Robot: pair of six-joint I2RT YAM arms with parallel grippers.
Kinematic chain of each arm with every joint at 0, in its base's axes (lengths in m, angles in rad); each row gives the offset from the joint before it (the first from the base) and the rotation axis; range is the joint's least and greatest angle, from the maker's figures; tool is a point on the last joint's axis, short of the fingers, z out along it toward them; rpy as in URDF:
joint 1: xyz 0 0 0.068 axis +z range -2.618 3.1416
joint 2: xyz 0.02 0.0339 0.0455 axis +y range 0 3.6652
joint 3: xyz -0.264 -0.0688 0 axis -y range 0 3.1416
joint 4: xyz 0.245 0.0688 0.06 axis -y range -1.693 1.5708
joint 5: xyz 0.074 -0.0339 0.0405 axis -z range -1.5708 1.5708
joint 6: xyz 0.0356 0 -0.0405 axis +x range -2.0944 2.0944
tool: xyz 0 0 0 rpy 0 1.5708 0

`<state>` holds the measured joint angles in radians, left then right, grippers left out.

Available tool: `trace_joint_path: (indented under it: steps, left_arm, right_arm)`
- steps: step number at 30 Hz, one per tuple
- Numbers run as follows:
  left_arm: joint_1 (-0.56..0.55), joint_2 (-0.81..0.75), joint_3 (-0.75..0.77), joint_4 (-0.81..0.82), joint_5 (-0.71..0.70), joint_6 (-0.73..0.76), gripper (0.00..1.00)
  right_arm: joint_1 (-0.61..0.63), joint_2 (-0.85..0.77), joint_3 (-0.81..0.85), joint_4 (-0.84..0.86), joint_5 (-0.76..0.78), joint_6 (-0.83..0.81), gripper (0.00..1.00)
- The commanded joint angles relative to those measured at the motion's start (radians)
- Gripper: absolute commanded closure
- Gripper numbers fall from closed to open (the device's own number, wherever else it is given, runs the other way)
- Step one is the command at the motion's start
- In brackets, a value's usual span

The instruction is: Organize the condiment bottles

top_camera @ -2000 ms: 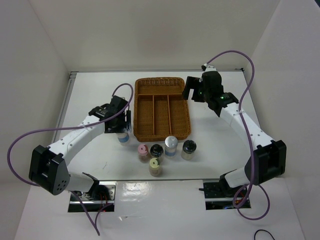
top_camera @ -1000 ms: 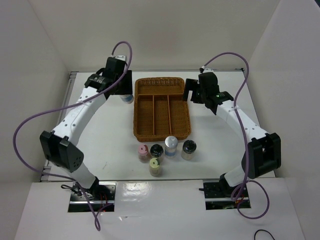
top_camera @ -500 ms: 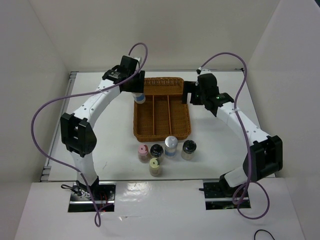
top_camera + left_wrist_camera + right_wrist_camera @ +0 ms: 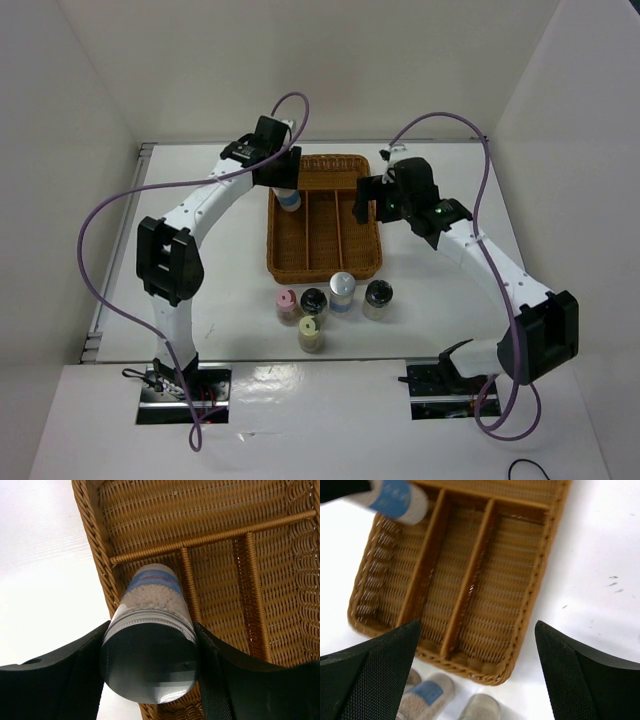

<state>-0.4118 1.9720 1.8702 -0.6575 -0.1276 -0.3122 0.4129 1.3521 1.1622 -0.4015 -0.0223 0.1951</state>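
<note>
My left gripper is shut on a silver-capped bottle with a blue label and holds it upright over the far end of the left long compartment of the brown wicker basket. In the left wrist view the bottle sits between both fingers, above the basket's dividers. My right gripper is open and empty over the basket's right rim. Near the basket's front stand a pink-capped bottle, a black-topped bottle, a silver-capped bottle, another black-topped bottle and a yellow-capped bottle.
The right wrist view looks down on the basket, with the held bottle at the top left and two standing bottles past the basket's near rim. White walls enclose the table on three sides.
My left arm has carried the blue-label bottle from the table left of the basket, round its far left corner, to over its left compartment. My right gripper has shifted slightly toward the basket.
</note>
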Motion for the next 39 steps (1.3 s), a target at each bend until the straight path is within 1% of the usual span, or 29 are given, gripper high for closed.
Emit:
trace_joint_path:
  steps: [1, 3, 6, 9, 13, 19, 20, 23, 24, 25, 26, 30, 33, 39]
  left_arm:
    - [0.002, 0.007, 0.032, 0.078, -0.02, 0.013, 0.52]
    - [0.002, 0.017, 0.032, 0.078, -0.02, 0.013, 0.52]
    - [0.002, 0.03, 0.032, 0.087, -0.02, 0.013, 0.48]
    - [0.002, 0.048, 0.032, 0.087, -0.01, 0.013, 0.48]
    - [-0.007, 0.068, 0.032, 0.096, -0.02, 0.022, 0.48]
    - [-0.007, 0.077, 0.041, 0.087, -0.029, 0.022, 0.39]
    - [-0.016, 0.077, 0.041, 0.087, -0.029, 0.022, 0.32]
    - [-0.027, 0.077, 0.041, 0.078, -0.029, 0.032, 0.2]
    - [-0.027, 0.077, 0.041, 0.078, -0.029, 0.032, 0.1]
    - [-0.036, 0.068, 0.041, 0.069, -0.029, 0.032, 0.03]
    - [-0.036, 0.059, 0.041, 0.058, -0.029, 0.032, 0.0]
    - [-0.045, 0.027, 0.067, 0.015, -0.038, 0.022, 0.0]
    - [-0.045, -0.024, 0.076, 0.001, -0.038, 0.013, 0.0]
    - [-0.045, -0.157, 0.047, -0.04, -0.079, 0.013, 0.0]
  right_arm:
    - [0.062, -0.051, -0.012, 0.027, -0.039, -0.066, 0.01]
    - [0.101, -0.051, -0.001, -0.005, -0.019, -0.089, 0.01]
    - [0.141, -0.06, -0.001, -0.023, -0.019, -0.089, 0.01]
    - [0.182, -0.07, -0.001, -0.033, 0.001, -0.089, 0.01]
    - [0.205, -0.093, -0.022, -0.054, 0.001, -0.06, 0.01]
    - [0.262, -0.103, -0.032, -0.115, 0.01, -0.04, 0.01]
    - [0.262, -0.103, -0.032, -0.115, 0.01, -0.031, 0.01]
    - [0.303, -0.114, -0.041, -0.137, 0.025, -0.022, 0.01]
    - [0.303, -0.114, -0.05, -0.148, 0.025, -0.01, 0.01]
    - [0.319, -0.114, -0.05, -0.148, 0.038, -0.01, 0.01]
    - [0.331, -0.114, -0.05, -0.16, 0.038, 0.0, 0.01]
    - [0.375, -0.123, -0.059, -0.169, 0.038, 0.024, 0.01]
    - [0.409, -0.123, -0.059, -0.191, 0.061, 0.044, 0.01]
    - [0.48, -0.133, -0.091, -0.218, 0.081, 0.076, 0.01]
